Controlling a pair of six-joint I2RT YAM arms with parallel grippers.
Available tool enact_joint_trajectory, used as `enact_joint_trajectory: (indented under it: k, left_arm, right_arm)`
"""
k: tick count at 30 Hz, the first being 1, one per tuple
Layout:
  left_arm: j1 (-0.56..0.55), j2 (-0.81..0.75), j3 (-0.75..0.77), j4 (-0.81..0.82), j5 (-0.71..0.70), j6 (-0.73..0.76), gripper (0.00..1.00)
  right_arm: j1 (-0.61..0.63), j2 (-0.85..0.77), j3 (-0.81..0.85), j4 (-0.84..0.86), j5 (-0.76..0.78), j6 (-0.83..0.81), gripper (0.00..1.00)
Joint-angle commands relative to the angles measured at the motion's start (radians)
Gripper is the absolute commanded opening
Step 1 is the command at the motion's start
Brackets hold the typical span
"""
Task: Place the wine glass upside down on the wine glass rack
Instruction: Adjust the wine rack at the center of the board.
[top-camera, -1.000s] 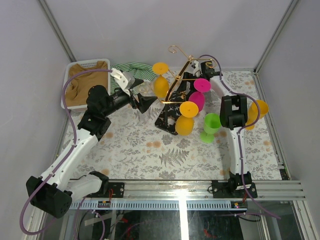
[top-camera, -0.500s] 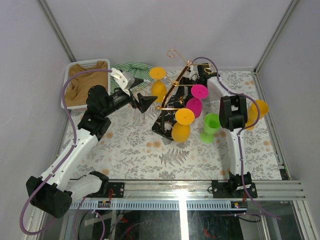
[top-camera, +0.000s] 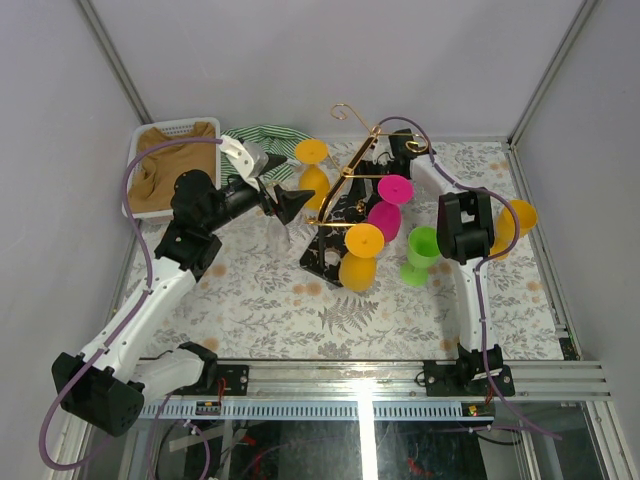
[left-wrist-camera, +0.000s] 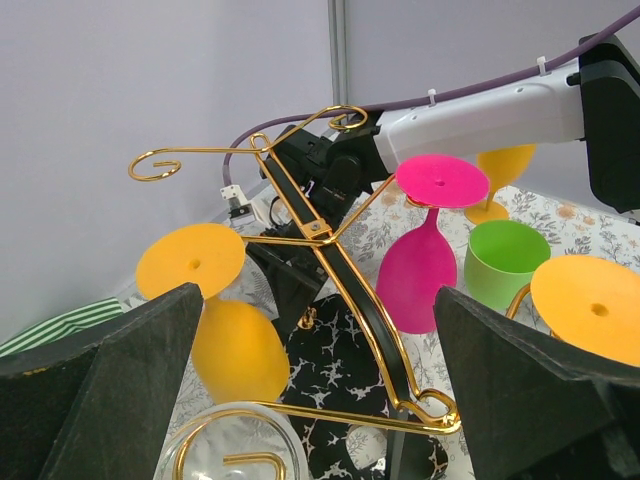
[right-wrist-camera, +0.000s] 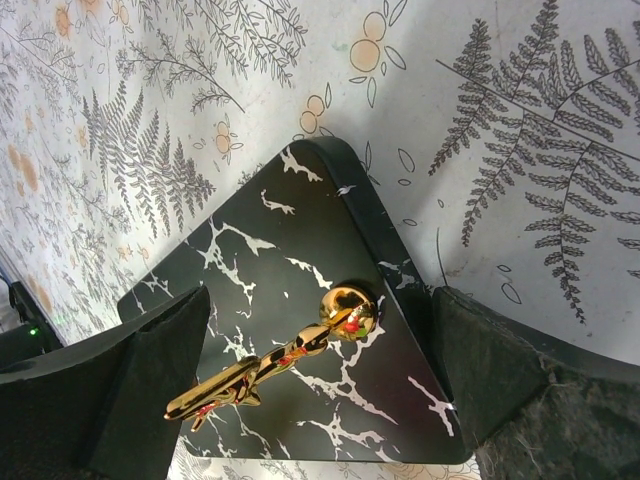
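Note:
The wine glass rack (top-camera: 352, 175) stands mid-table on its black marbled base (top-camera: 322, 252), and two orange glasses and a pink glass (top-camera: 385, 215) hang on it upside down. A clear wine glass (left-wrist-camera: 200, 455) hangs foot-up on a gold hook at the rack's left arm, faint in the top view (top-camera: 279, 228). My left gripper (left-wrist-camera: 320, 335) is open, its fingers either side of that arm just above the clear glass's foot. My right gripper (right-wrist-camera: 315, 310) is open over the base (right-wrist-camera: 270, 250), the gold post's foot (right-wrist-camera: 345, 312) between its fingers, one finger pushing against the base's edge.
A green glass (top-camera: 421, 252) stands upright right of the rack, and an orange glass (top-camera: 518, 220) stands behind the right arm. At the back left are a white basket (top-camera: 178, 127) holding a brown cloth and a striped cloth (top-camera: 262, 135). Enclosure walls close in all around.
The rack with its hanging glasses has slid left and slightly nearer, toward the left gripper. Both grippers stayed open and the left arm barely moved.

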Motion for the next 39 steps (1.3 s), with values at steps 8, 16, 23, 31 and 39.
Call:
enact_joint_trajectory:
  k: [8, 16, 23, 31, 39]
  left_arm:
    - [-0.007, -0.023, 0.036, 0.053, -0.005, 0.009, 1.00]
    - [-0.008, -0.024, 0.041, 0.049, -0.004, 0.001, 1.00]
    - [-0.008, -0.023, 0.047, 0.047, -0.007, -0.001, 1.00]
    - [-0.008, -0.023, 0.053, 0.046, -0.011, -0.003, 1.00]
    - [-0.007, -0.013, 0.053, 0.050, -0.011, -0.003, 1.00]
  right_arm:
    - [0.001, -0.063, -0.076, -0.030, -0.045, 0.109, 0.99]
    - [-0.090, -0.088, -0.116, -0.014, -0.052, 0.110, 0.99]
    - [-0.163, -0.083, -0.102, -0.002, 0.000, 0.121, 0.99]
    - [-0.235, -0.058, -0.012, -0.044, 0.019, 0.116, 0.99]
    - [-0.235, -0.061, -0.113, 0.029, -0.007, 0.117, 0.99]
